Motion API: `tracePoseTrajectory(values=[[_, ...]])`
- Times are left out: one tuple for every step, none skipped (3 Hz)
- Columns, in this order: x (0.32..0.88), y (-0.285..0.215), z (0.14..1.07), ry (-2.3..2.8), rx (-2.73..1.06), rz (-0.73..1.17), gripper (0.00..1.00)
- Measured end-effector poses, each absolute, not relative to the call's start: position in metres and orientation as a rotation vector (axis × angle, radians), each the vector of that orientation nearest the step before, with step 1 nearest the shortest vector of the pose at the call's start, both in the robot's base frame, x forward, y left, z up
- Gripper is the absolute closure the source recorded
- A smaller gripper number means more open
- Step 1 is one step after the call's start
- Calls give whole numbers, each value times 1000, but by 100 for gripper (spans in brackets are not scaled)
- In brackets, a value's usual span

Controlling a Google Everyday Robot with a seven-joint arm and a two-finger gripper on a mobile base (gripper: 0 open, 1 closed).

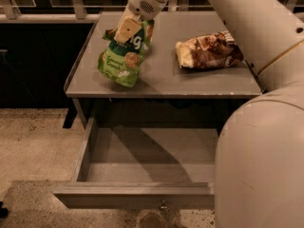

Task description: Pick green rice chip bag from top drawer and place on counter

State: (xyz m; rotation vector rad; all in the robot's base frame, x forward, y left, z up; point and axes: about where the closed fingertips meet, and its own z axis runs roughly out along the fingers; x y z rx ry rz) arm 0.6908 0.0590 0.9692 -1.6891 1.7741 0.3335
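The tool (127, 31) is up over the left half of the flat grey counter (199, 80), its jaws opening at the top edge of the crinkly bright green rice chip bag (123, 63). The bag is straight down from the tool, long axis near upright and leaning a touch to the left. Its bottom corner is right down at the counter surface near the front edge. Touching or just clear? Can't tell from here. That's the relation that matters: the bag is directly below the tool with the counter right underneath, and the release is already under way.

The wide shallow grey top drawer (95, 141) stands pulled open below, small metal knob (163, 205) at the front. A brown and cream chip bag (206, 51) lies flat on the right side of the counter, well apart from the green one.

As for writing, there is white lettering on the green bag's dark label and what looks like a large "9" near the top; the rest isn't readable.
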Motion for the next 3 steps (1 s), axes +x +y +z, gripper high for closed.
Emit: tracePoseTrajectory(values=[[691,59,969,1774,-1689,334,35],[691,59,969,1774,-1689,334,12],[691,59,969,1774,-1689,334,0]])
